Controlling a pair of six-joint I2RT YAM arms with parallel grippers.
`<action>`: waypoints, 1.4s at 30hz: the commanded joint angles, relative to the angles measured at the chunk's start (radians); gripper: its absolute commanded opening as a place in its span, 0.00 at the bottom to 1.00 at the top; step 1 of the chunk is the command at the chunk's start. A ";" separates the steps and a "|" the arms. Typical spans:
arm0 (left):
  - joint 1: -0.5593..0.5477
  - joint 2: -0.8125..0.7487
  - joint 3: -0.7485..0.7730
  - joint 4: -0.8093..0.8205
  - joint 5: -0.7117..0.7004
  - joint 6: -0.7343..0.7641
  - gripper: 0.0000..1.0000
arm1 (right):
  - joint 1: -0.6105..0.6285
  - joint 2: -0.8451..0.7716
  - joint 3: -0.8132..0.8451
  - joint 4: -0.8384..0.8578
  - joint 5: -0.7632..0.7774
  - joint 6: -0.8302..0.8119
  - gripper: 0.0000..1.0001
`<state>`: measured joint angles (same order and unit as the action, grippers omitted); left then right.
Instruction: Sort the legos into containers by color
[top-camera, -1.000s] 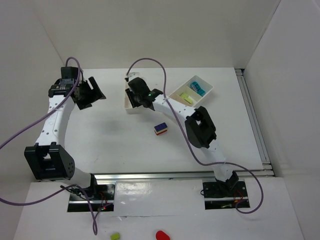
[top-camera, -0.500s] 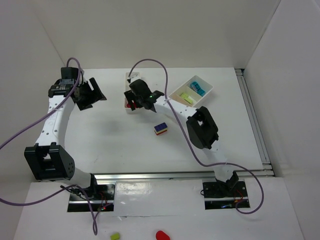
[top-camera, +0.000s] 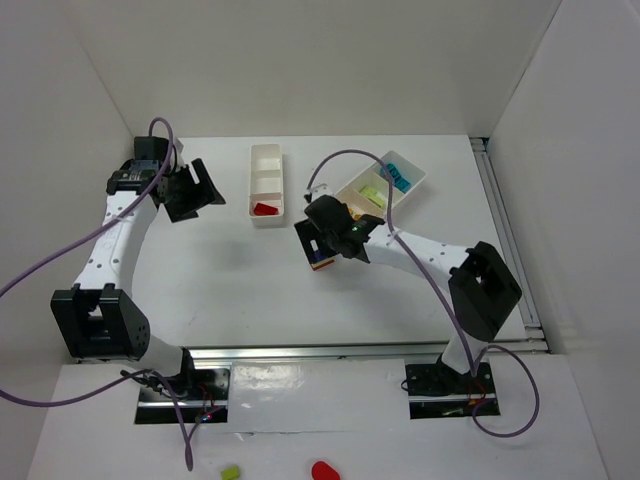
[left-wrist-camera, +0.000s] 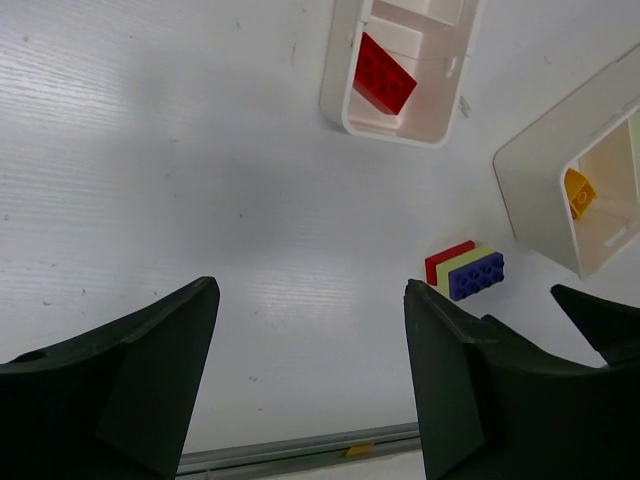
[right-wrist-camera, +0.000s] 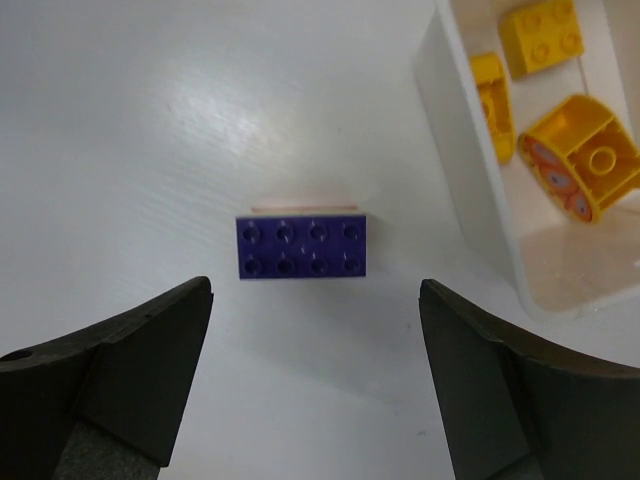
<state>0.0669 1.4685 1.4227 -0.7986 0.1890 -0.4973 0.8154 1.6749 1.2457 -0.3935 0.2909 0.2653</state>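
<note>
A red lego (top-camera: 265, 208) (left-wrist-camera: 385, 75) lies in the near compartment of the narrow white container (top-camera: 267, 160) (left-wrist-camera: 338, 95). A stacked lego (top-camera: 320, 263) (left-wrist-camera: 465, 272), purple on top with yellow and red beneath, sits on the table. Its purple top (right-wrist-camera: 303, 247) is just ahead of my right gripper (top-camera: 325, 248) (right-wrist-camera: 315, 292), which hovers over it, open and empty. Yellow-orange legos (right-wrist-camera: 540, 35) lie in the wider container (top-camera: 415, 180) (right-wrist-camera: 455, 130), which also holds lime green (top-camera: 372, 192) and cyan (top-camera: 398, 175) legos. My left gripper (top-camera: 192, 190) (left-wrist-camera: 310, 320) hangs open and empty at the far left.
A lime piece (top-camera: 231, 471) and a red piece (top-camera: 323, 470) lie on the near ledge below the arm bases. White walls close the table at the back and sides. A metal rail (top-camera: 360, 350) runs along the near edge.
My right gripper opened over the narrow container, left the red lego in it, and swung right and nearer until it hung above the stacked lego. My left arm shifted slightly.
</note>
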 joint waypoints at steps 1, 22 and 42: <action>-0.027 0.001 0.007 0.022 0.029 0.016 0.84 | 0.028 -0.003 -0.034 -0.090 -0.019 -0.075 0.92; -0.055 0.010 0.027 0.022 0.000 0.006 0.84 | 0.037 0.271 0.142 0.002 0.068 -0.425 0.87; -0.055 0.039 0.045 0.022 0.027 0.006 0.84 | -0.033 0.249 0.164 -0.028 -0.157 -0.330 0.69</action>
<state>0.0158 1.4940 1.4288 -0.7906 0.1967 -0.4984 0.7933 2.0026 1.4006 -0.3859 0.1989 -0.0925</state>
